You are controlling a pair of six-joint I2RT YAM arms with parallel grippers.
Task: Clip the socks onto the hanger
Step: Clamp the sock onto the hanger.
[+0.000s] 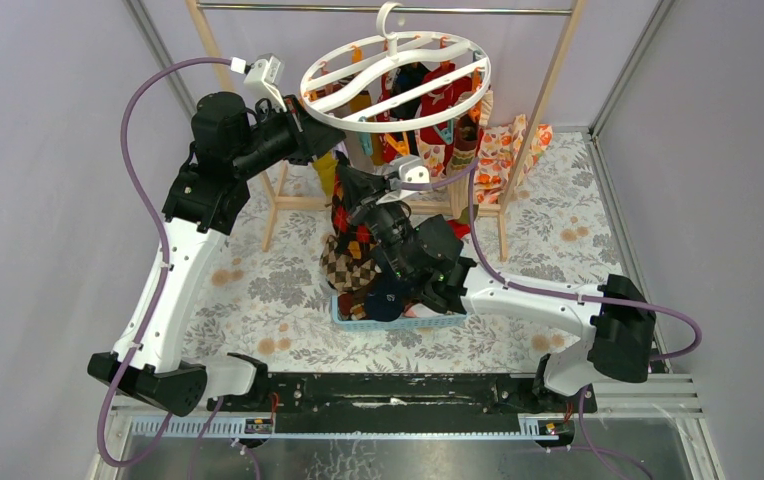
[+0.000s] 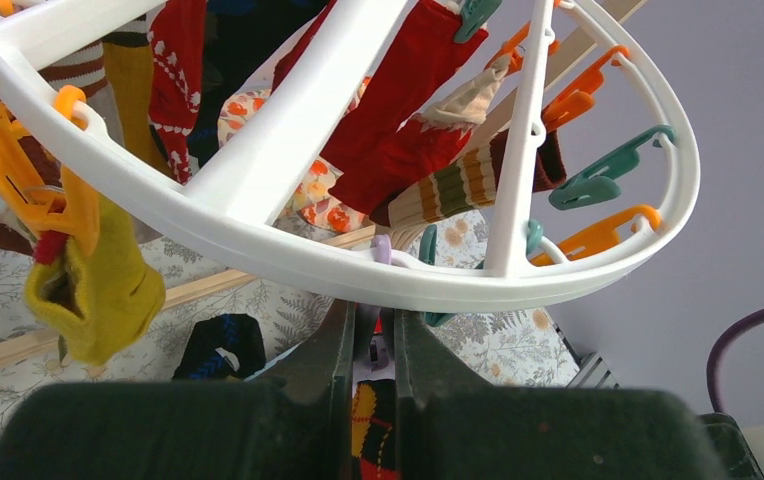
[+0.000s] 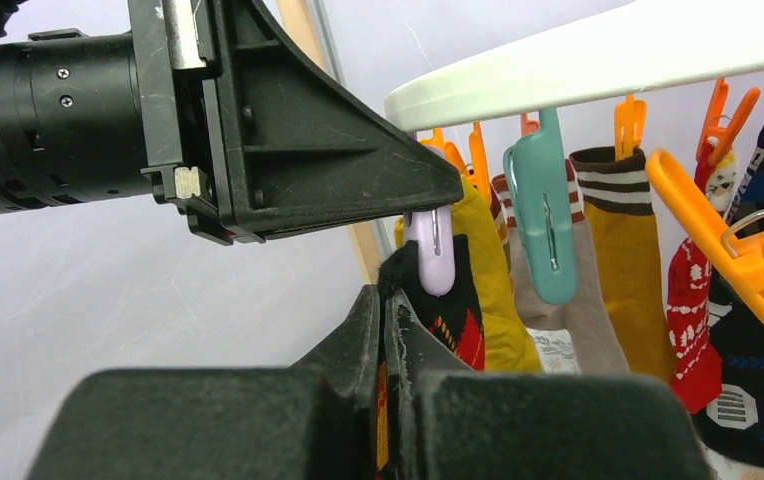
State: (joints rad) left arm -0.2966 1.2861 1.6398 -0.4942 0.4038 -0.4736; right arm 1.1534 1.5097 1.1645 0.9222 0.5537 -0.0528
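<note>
The white oval hanger (image 1: 320, 78) hangs from the metal rod with several socks clipped on it. My left gripper (image 1: 334, 141) is under its near rim (image 2: 258, 250), shut on the top of a lilac clip (image 3: 428, 250). My right gripper (image 3: 386, 300) is shut on a black, red and yellow argyle sock (image 3: 455, 312) and holds its cuff up at that clip. The clip's lower end overlaps the cuff. The sock also hangs down in the top view (image 1: 350, 228) and shows between the left fingers (image 2: 373, 430). In the top view my right gripper (image 1: 350, 184) is just below the left one.
A blue basket (image 1: 453, 322) holding more socks sits near the arm bases. A wooden-framed rack (image 1: 546, 95) stands behind, with an orange floral cloth (image 1: 508, 150) on it. A yellow sock (image 2: 98, 290) hangs on an orange clip, and teal (image 3: 543, 220) and orange clips dangle nearby.
</note>
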